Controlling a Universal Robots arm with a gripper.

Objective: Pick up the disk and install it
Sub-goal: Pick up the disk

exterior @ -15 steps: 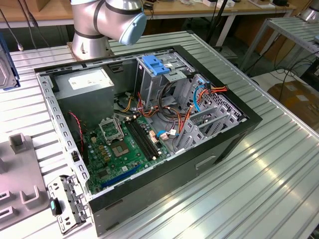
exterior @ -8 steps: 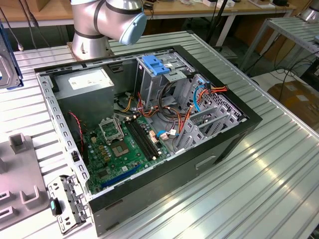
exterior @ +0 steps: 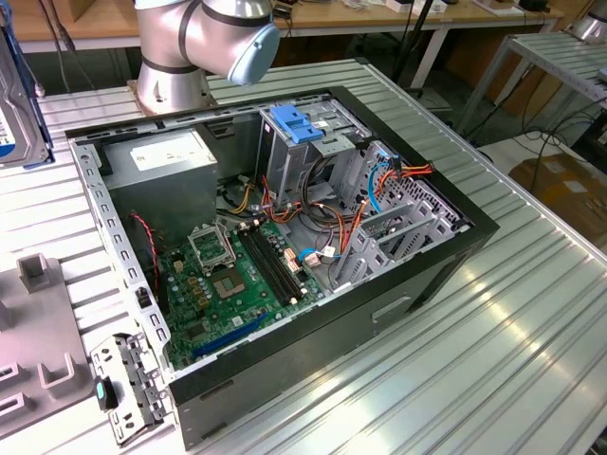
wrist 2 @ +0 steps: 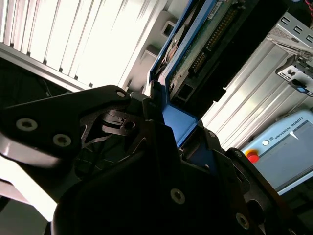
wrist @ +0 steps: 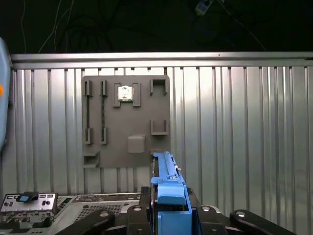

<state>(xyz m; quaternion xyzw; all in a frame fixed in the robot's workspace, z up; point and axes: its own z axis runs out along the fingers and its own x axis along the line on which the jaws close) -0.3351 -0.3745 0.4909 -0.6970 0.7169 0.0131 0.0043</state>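
Disk (exterior: pixel 14 95), pinched at its blue carrier end (wrist: pixel 171 196) between the fingers (wrist: pixel 145 198), hangs over the table (exterior: pixel 531 322) to the exterior view's left of the open computer case (exterior: pixel 417 270), so pickup looks done and installing calls for lining it up with the drive cage (exterior: pixel 303 156).

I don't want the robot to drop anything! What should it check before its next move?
1. Grip on the disk: ok, the gripper is shut on its blue carrier end.
2. Disk off the table: ok, it hangs above it.
3. The computer case open: ok, its inside is bare to see.
4. Free slot in the drive cage: cannot tell.
5. Way past the cables: not ok, loose red and orange ones lie beside the cage.
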